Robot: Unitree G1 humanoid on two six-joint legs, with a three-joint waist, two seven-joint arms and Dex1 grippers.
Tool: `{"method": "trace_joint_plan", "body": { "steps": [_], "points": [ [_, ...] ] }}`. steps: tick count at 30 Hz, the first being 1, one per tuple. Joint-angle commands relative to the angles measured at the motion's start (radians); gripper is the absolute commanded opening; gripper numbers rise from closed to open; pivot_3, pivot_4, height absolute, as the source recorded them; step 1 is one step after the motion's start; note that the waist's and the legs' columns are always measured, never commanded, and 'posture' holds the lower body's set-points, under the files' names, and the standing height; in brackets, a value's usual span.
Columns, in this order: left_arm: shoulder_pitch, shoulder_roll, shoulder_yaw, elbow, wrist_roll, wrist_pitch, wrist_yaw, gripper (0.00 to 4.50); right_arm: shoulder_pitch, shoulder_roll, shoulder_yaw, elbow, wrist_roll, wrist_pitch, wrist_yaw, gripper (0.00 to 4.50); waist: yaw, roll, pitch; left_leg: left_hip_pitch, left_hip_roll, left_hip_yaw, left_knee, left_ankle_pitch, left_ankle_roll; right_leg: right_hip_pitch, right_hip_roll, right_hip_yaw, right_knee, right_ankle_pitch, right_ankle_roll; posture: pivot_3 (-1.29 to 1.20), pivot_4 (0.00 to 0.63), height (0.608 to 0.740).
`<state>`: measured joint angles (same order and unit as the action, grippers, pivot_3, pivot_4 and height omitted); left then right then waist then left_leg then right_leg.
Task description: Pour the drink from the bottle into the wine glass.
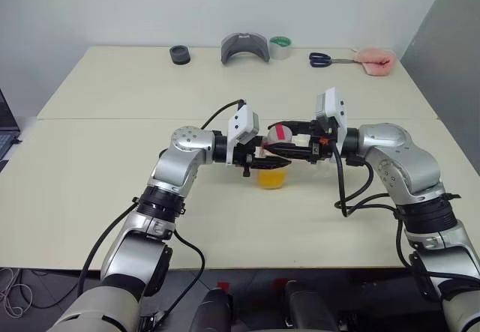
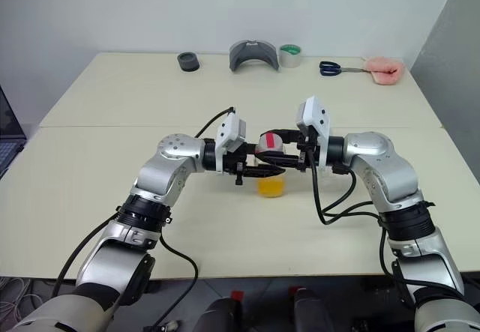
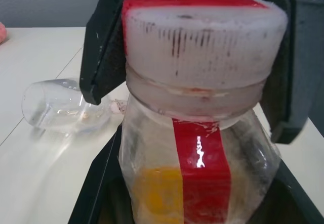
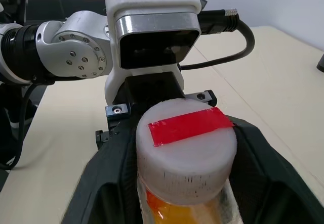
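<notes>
The bottle [image 1: 272, 173] hangs a little above the table's middle, with the orange drink [image 3: 154, 193] low in it. My left gripper [image 1: 270, 163] is shut on its clear body, below the neck. Its red-and-white cap [image 4: 186, 143] sits between the black fingers [image 3: 104, 37] of my right gripper [image 1: 277, 138], which comes in from the opposite side and stands open close around the cap. The wine glass [image 3: 55, 105] lies on its side on the table just beyond the bottle.
Along the table's far edge lie a black tape roll [image 1: 179, 55], a grey curved holder [image 1: 245, 47], a green-cored tape roll [image 1: 280, 47], blue-handled scissors [image 1: 324, 60] and a pink cloth [image 1: 375, 60]. A laptop edge [image 1: 6, 130] shows at far left.
</notes>
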<state>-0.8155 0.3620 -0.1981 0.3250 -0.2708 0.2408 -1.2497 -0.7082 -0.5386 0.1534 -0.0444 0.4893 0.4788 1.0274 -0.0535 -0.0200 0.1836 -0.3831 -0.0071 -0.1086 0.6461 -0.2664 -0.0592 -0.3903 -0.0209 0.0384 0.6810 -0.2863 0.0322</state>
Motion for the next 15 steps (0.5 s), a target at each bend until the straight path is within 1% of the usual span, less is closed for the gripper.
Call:
{"method": "trace_joint_plan", "body": {
  "steps": [1,3,8,11,15],
  "points": [
    [-0.024,0.013,0.041,-0.043,-0.024,-0.011,0.006,1.81,0.037,-0.022,-0.061,-0.094,0.033,0.04,-0.023,3.67,0.002,0.0,0.0,0.0,0.0,0.0,0.0,0.0,0.0,0.0,0.0,0.0,0.0,0.0,0.0,0.0,0.15,0.74],
    [-0.024,0.012,0.042,-0.042,-0.023,-0.012,0.008,1.81,0.065,-0.023,-0.083,-0.155,0.052,0.075,-0.052,4.37,0.003,0.0,0.0,0.0,0.0,0.0,0.0,0.0,0.0,0.0,0.0,0.0,0.0,0.0,0.0,0.0,0.15,0.74],
    [-0.02,0.007,0.045,-0.039,-0.02,-0.016,0.009,1.81,0.139,-0.032,-0.137,-0.288,0.071,0.125,-0.137,4.38,0.003,0.0,0.0,0.0,0.0,0.0,0.0,0.0,0.0,0.0,0.0,0.0,0.0,0.0,0.0,0.0,0.15,0.74],
    [-0.018,0.004,0.045,-0.039,-0.021,-0.017,0.01,1.81,0.194,-0.018,-0.152,-0.394,0.023,0.121,-0.246,4.38,0.004,0.0,0.0,0.0,0.0,0.0,0.0,0.0,0.0,0.0,0.0,0.0,0.0,0.0,0.0,0.0,0.15,0.74],
    [-0.021,0.001,0.043,-0.035,-0.019,-0.018,0.01,1.81,0.217,0.016,-0.119,-0.481,-0.032,0.128,-0.364,4.38,0.002,0.0,0.0,0.0,0.001,0.001,0.0,0.0,0.0,-0.001,0.001,0.001,0.001,0.0,0.0,0.0,0.15,0.74]
  ]
}}
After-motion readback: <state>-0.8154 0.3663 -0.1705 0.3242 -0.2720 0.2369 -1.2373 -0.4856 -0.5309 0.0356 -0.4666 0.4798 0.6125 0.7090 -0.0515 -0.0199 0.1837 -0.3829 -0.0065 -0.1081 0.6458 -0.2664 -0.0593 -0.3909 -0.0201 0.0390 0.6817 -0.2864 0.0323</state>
